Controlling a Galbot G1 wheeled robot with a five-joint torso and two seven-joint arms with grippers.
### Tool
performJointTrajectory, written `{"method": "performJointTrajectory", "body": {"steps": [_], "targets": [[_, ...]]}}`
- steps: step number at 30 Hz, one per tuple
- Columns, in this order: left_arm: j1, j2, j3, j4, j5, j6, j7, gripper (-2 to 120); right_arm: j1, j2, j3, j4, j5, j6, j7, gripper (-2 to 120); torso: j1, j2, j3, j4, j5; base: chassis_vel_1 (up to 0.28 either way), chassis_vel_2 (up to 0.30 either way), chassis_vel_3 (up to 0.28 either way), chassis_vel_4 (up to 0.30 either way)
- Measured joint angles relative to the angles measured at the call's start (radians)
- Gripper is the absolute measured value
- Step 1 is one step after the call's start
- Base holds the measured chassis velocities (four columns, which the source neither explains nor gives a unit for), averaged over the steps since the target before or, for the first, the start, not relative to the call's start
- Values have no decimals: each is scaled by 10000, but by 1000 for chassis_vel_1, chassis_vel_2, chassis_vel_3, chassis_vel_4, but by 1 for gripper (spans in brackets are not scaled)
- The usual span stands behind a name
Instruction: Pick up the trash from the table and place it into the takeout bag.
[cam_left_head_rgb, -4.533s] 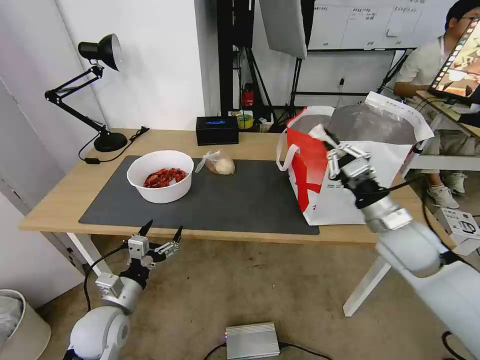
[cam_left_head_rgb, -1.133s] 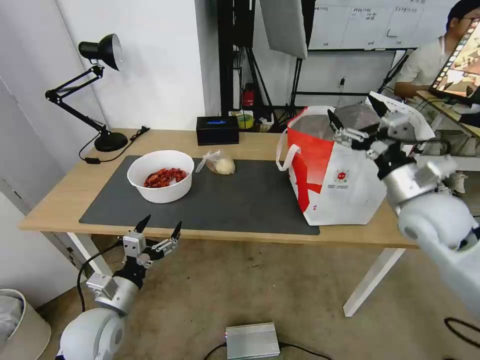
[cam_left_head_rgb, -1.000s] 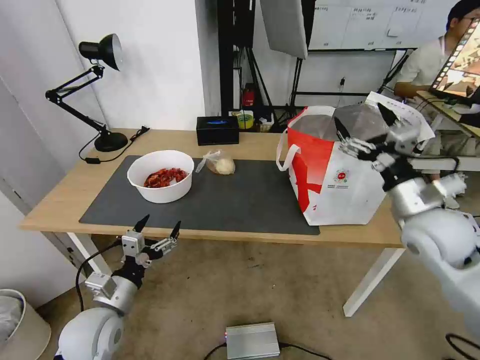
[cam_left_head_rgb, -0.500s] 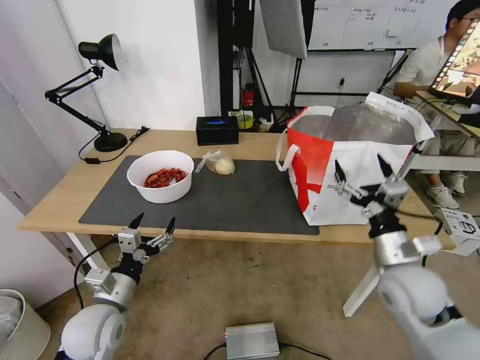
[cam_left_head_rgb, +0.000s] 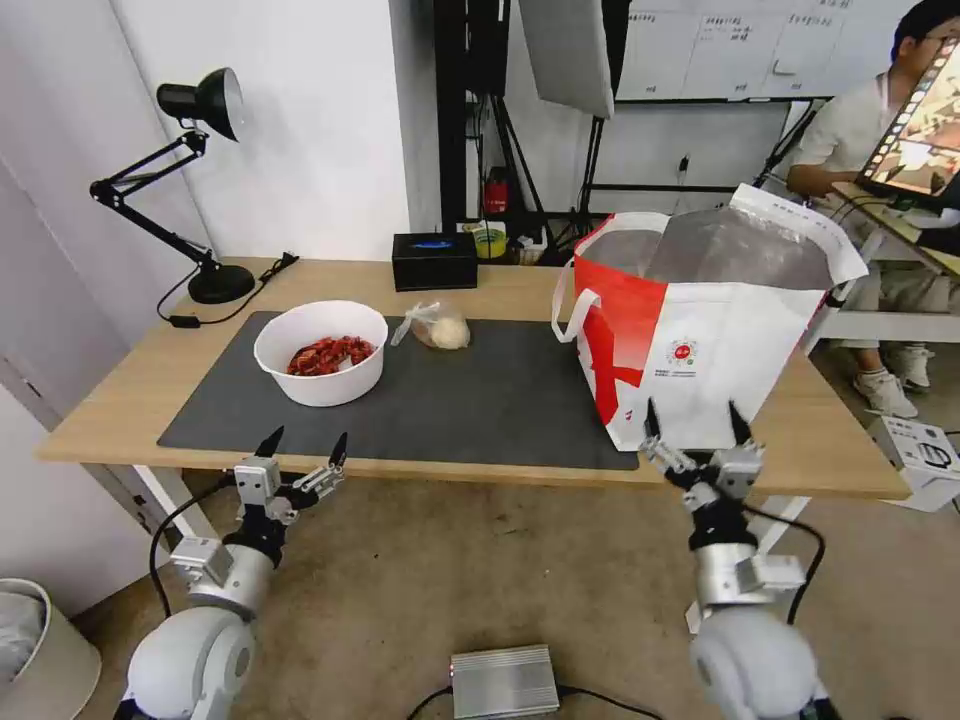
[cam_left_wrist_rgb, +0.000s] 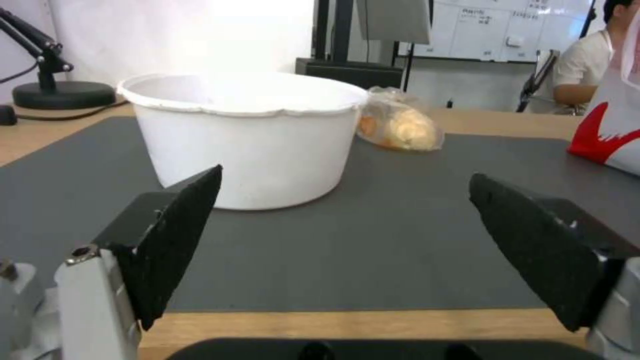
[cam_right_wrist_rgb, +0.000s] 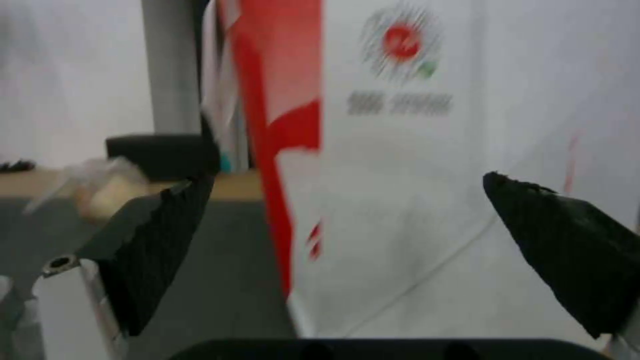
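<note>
The trash remaining on the table (cam_left_head_rgb: 130, 385) consists of two items, both resting on the dark grey mat (cam_left_head_rgb: 480, 400). At the left of the mat, a white round bowl (cam_left_head_rgb: 320, 352) stands upright, presumably so that its red shells (cam_left_head_rgb: 330, 354) are not spilled. Its wall is plain white and its rim slightly scalloped. Just to the right of the bowl, a clear bag with a beige lump (cam_left_head_rgb: 438, 326) lies on its side; the film is crumpled and twisted at one end. At the right end of the table, the takeout bag (cam_left_head_rgb: 700, 330) stands upright with its mouth held open, so that items can be dropped in from above. A red side panel, silver foil lining and a small round logo are shown.

The left gripper (cam_left_head_rgb: 300, 455) is held above table height at the near table edge, facing the bowl, jaws apart and empty. The right gripper (cam_left_head_rgb: 695, 425) is held low before the takeout bag, jaws likewise apart and empty. The task is judged partly complete.
</note>
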Motion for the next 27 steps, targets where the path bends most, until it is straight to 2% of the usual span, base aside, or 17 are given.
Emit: {"method": "performJointTrajectory", "body": {"steps": [6,13,19,27], "targets": [[76,-27,13,-52,-18,-4,-45,100,-182,263,-263,-33,-160,-81,96,100,0,0,0,1,0,0,0,0,0],[60,-111,70,-26,29,-4,-58,100,-412,178,-365,52,-103,-235,106,100,0,0,0,0,1,0,0,0,0],[35,-166,103,35,104,-4,-52,100,-812,-73,-572,690,322,-1288,115,100,0,1,0,0,1,0,0,0,0],[30,-185,124,52,132,-16,-27,100,-777,-219,-548,830,478,-1566,228,100,0,0,0,0,2,0,0,0,0]]}}
